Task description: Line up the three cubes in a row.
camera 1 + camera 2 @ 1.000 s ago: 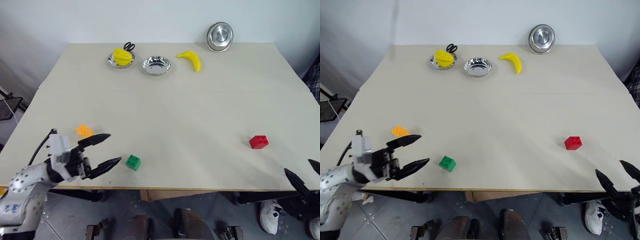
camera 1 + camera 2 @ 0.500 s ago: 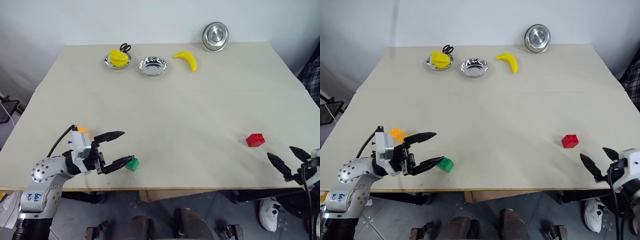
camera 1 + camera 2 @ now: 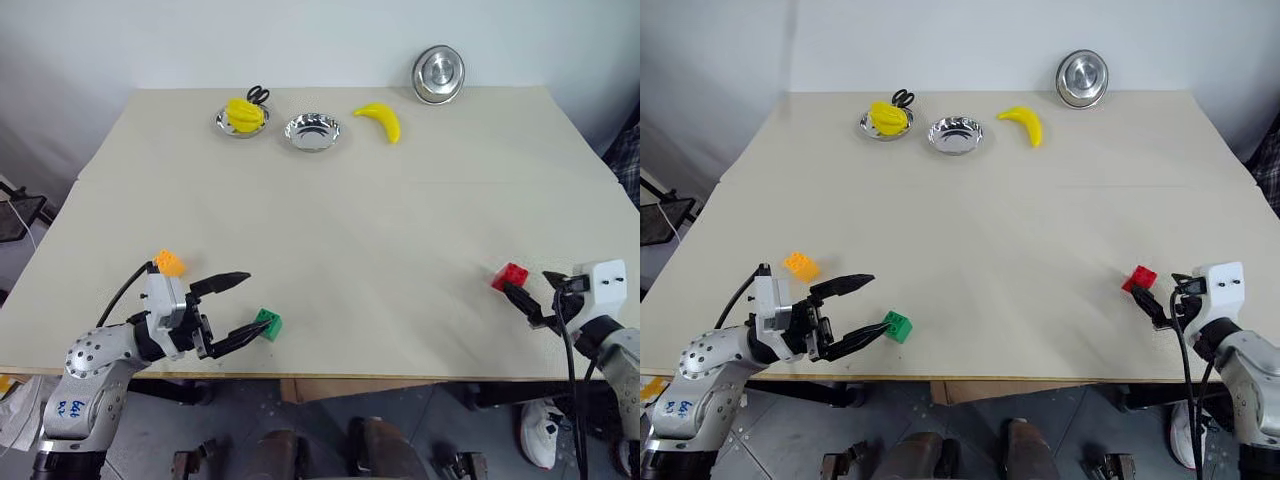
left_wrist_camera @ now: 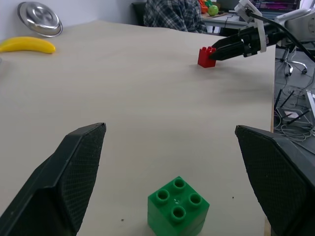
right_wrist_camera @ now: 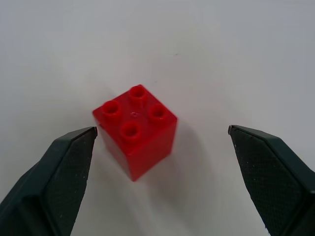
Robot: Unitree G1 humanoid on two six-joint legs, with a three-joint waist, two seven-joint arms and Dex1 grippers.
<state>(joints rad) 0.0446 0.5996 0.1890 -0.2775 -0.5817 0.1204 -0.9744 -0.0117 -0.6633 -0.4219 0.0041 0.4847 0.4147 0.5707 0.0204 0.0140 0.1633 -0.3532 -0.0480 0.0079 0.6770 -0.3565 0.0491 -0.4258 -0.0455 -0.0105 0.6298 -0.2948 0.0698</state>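
The orange cube (image 3: 169, 263), a small glossy plastic block with studs on top, lies near the worktop's (image 3: 330, 220) front left edge, just behind the left gripper (image 3: 243, 301). That gripper's two black, tapered, cross-hatched fingers stand spread wide and hold nothing; the green cube (image 3: 267, 323), square with four round studs showing in the left wrist view (image 4: 176, 208), sits on the surface at the tip of the nearer finger, between the open jaws. Far across to the right, the red cube (image 3: 509, 276), also four-studded and shiny, rests near the front right edge. The right gripper (image 3: 533, 300) reaches toward it with its jaws released and apart, the block lying just ahead of and between the fingertips in the right wrist view (image 5: 135, 130); I cannot tell whether a tip touches it.

The worktop is a broad, matte, pale beige sheet with a faint seam running across it, set against a plain light wall, with grey tiled floor below its front edge.

Along the back edge, a round polished metal dish (image 3: 238, 123) holds something yellow (image 3: 245, 110) with black loops beside it. The next metal dish (image 3: 313, 131) is shallow and mirror-bright. A smooth, curved yellow banana (image 3: 381, 119) lies to its right. A third round metal dish (image 3: 439, 73) stands tilted against the wall.
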